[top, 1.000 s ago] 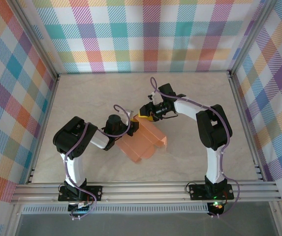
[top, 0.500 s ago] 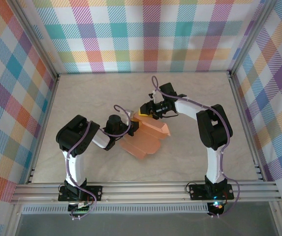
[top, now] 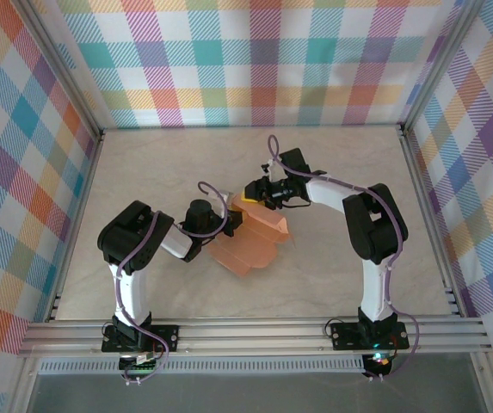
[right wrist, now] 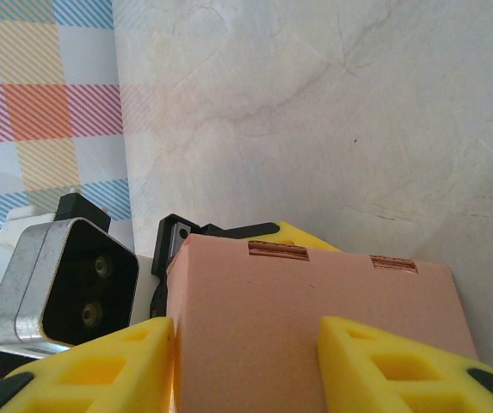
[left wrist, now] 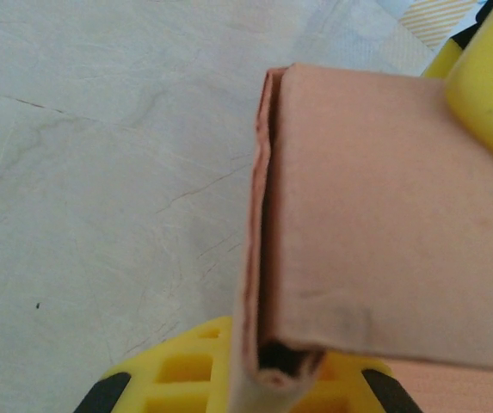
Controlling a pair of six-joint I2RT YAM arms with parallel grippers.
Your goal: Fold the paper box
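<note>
The paper box is salmon-orange card, partly folded, lying between the two arms at mid-table. My left gripper is shut on a doubled, folded edge of it, and the yellow jaws pinch that edge at the bottom of the left wrist view. The folded panel rises to the right. My right gripper stands open over the box's far side. One of its fingers rests on a slotted panel, the other at the panel's left edge. A yellow right fingertip lies against the panel.
The table is pale marbled, with plaid walls on three sides and a metal rail at the near edge. The left arm's wrist camera housing sits close beside the right gripper's fingers.
The left gripper has shut on the card's edge. The sheet has gone from spread out to more folded and compact, and the right gripper has stayed nearly in place.
</note>
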